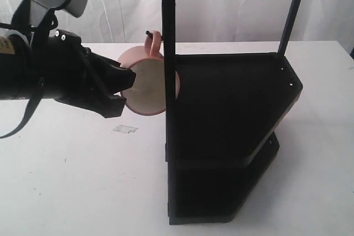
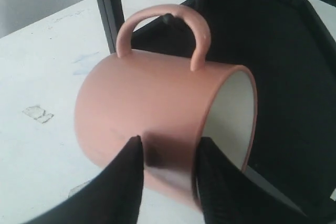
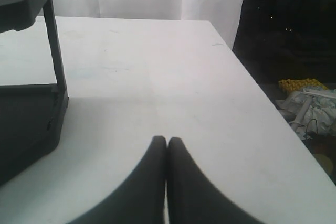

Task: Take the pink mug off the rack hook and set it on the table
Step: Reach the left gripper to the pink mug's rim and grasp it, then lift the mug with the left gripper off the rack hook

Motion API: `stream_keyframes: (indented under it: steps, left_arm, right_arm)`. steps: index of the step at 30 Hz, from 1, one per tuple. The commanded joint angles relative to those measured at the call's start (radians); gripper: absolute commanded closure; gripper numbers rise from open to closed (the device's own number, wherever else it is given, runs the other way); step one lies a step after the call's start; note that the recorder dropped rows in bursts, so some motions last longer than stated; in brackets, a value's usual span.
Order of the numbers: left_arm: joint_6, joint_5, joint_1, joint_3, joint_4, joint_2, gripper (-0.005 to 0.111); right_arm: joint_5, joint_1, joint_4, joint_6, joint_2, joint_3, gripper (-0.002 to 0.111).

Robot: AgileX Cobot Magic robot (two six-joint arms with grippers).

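The pink mug (image 1: 145, 84) hangs by its handle on the rack hook (image 1: 148, 33), tilted, with its cream inside facing the exterior camera. My left gripper (image 1: 120, 90) reaches in from the left; it is open, one finger over the mug's mouth and the other outside its wall. In the left wrist view the mug (image 2: 152, 108) fills the middle, its handle looped over the hook (image 2: 167, 18), and the gripper (image 2: 169, 148) straddles the lower rim with pink wall showing between the fingers. My right gripper (image 3: 167, 141) is shut and empty above the white table (image 3: 157, 72).
The tall black rack (image 1: 232, 109) stands right of the mug, with shelves and an upright post (image 1: 168, 53). A small scuff mark (image 1: 125, 129) lies on the table (image 1: 72, 181) under the left arm. The table's right edge (image 3: 262, 93) drops off to dark clutter.
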Motion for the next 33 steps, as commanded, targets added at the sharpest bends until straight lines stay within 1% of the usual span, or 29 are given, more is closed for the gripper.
stream_keyframes:
  steps: [1, 4, 8, 10, 14, 27, 33]
  left_arm:
    - [0.001, -0.007, -0.003, 0.0, 0.071, 0.013, 0.071]
    - [0.001, -0.01, -0.003, 0.0, 0.141, 0.03, 0.071]
    - [0.001, -0.01, -0.003, 0.0, 0.156, 0.04, 0.073]
    - [0.001, -0.01, -0.003, 0.0, 0.156, 0.04, 0.081]
    - [0.001, -0.01, -0.003, 0.0, 0.156, 0.04, 0.106]
    - [-0.001, -0.012, -0.003, 0.0, 0.156, 0.037, 0.107]
    - [0.001, -0.002, -0.003, 0.0, 0.156, -0.018, 0.107]
  right_arm:
    - [-0.008, -0.006, 0.003, -0.006, -0.004, 0.002, 0.108]
    - [-0.008, -0.006, 0.003, -0.006, -0.004, 0.002, 0.108]
    - [-0.008, -0.006, 0.003, -0.006, -0.004, 0.002, 0.108]
    - [-0.008, -0.006, 0.003, -0.006, -0.004, 0.002, 0.108]
    - [-0.008, -0.006, 0.003, -0.006, -0.004, 0.002, 0.108]
    - [-0.008, -0.006, 0.003, -0.006, -0.004, 0.002, 0.108]
    - [-0.008, -0.006, 0.003, -0.006, -0.004, 0.002, 0.108]
